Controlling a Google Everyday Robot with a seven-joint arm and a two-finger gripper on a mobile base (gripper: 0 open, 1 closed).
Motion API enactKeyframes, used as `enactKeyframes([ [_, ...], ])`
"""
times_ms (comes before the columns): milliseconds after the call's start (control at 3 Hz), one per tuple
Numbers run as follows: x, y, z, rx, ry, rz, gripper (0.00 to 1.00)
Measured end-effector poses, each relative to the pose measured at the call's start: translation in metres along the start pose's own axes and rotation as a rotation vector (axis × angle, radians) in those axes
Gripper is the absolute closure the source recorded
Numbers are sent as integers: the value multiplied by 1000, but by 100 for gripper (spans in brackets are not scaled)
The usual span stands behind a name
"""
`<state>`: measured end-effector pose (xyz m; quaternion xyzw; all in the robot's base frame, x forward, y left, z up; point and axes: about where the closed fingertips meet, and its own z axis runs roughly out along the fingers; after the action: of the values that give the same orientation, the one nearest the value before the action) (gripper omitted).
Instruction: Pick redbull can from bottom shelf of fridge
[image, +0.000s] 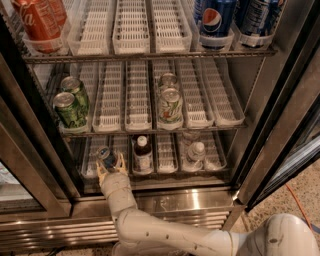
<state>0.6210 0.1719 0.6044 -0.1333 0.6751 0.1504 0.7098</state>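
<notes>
The fridge (280, 115) stands open in front of me. The redbull can (106, 157), slim with a silver top, stands at the front left of the bottom shelf (167, 159). My gripper (111, 169) reaches in from below on the white arm. Its fingers sit on both sides of the can's lower part and are closing around it. The can leans slightly.
A brown bottle with a white cap (143, 154) stands just right of the can. A clear bottle (196, 152) is further right. Green cans (70, 106) fill the middle rack, Coke (37, 22) and Pepsi (216, 20) cans the upper one. The steel base (190, 200) lies below.
</notes>
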Motion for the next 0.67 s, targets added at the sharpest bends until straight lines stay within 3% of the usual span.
enactKeyframes([
  [333, 1, 0, 0, 1, 1, -1, 89],
  [667, 1, 0, -1, 6, 3, -4, 100],
])
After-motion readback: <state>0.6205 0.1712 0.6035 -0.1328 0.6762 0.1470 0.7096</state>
